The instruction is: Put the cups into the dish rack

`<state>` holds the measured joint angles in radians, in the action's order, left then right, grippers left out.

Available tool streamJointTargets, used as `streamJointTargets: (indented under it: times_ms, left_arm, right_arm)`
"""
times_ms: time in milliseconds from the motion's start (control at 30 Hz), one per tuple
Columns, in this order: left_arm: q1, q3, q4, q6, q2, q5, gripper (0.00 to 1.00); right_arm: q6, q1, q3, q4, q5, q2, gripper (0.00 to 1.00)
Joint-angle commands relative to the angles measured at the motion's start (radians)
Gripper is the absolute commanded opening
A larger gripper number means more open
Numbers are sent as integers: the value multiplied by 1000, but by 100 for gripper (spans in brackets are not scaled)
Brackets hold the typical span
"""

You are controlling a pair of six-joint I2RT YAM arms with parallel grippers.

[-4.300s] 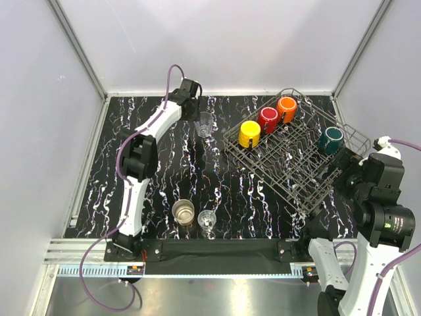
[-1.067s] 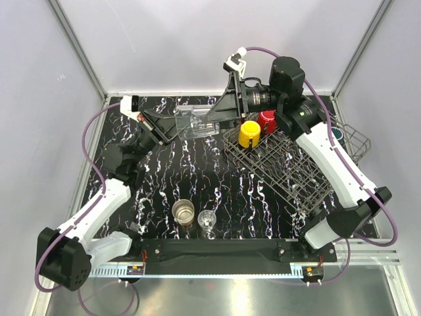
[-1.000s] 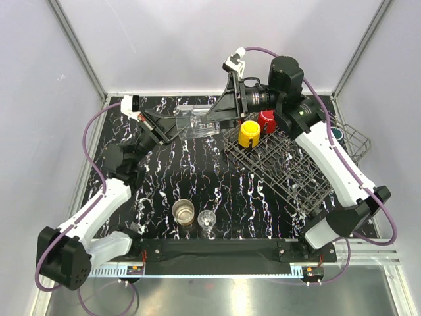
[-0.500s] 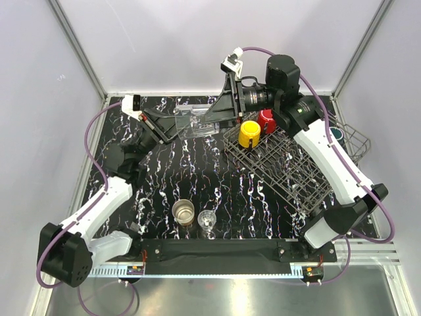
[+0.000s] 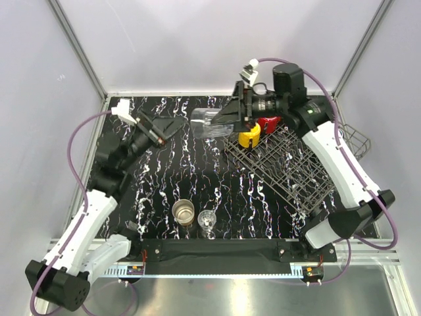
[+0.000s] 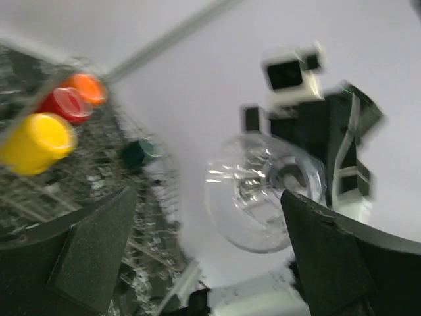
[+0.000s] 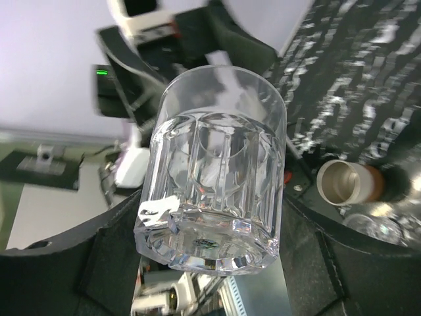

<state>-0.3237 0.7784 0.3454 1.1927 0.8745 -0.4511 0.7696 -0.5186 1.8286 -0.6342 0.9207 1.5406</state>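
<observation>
Clear glass (image 5: 209,124) tipped on its side, up in the air, pinched in the right gripper (image 5: 222,122), just left of the dish rack (image 5: 289,174). Yellow mug (image 5: 248,138) and red mug (image 5: 268,124) inside the rack. Left gripper (image 5: 173,124) spread wide, near, not touching.

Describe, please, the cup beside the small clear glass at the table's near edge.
On the black marbled table, look to the near edge between the arm bases. Two vessels stand there upright; the cup is the left one, opaque brown with a pale inside, while the glass is clear.
</observation>
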Motion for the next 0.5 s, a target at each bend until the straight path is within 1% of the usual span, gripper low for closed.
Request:
streamJointTargets:
  times_ms: [0, 67, 100, 133, 200, 233, 267, 300, 333, 367, 400, 433, 467]
  left_arm:
    - [18, 217, -666, -270, 18, 188, 99]
    - [21, 295, -814, -365, 73, 250, 99]
    - [23, 361, -915, -395, 87, 285, 99]
    - [23, 384, -948, -421, 105, 298, 99]
    - [23, 404, -976, -462, 92, 318, 99]
    - [25, 401, -976, -472, 75, 318, 99]
    - [26, 397, -980, -502, 48, 313, 99]
    - [29, 395, -1008, -518, 31, 316, 99]
    - [32, 395, -1028, -528, 17, 325, 99]
    - [43, 394, -1046, -545, 0, 337, 99]
    - [49, 400, -1086, -559, -8, 347, 99]
    - [58, 404, -1105, -574, -11, 348, 99]
    - [61, 413, -1118, -599, -11, 347, 99]
  right_arm:
    - [-84, 52, -47, -110, -118, -112, 0]
    - [-108, 89, -86, -180, -198, -155, 0]
    - [-131, 101, -95, -211, -229, -165, 0]
    - [-139, 115, -109, -243, -296, -177, 0]
    - [-153, 156, -124, -332, -363, -198, 0]
    - [-150, 170, -129, -369, -475, -204, 0]
    - [-141, 199, -127, -457, -534, -201, 0]
    - [-129, 213, -121, -505, -586, -192, 0]
    - [-125, 224, -92, -551, -693, -180, 0]
    - [-124, 233, -77, -629, -748, -154, 0]
    - [-127, 238, -63, -660, -807, -145, 0]
    - [-119, 241, -48, -689, -913, -137, 0]
    - [-115, 247, -48, -725, -974, -126, 0]
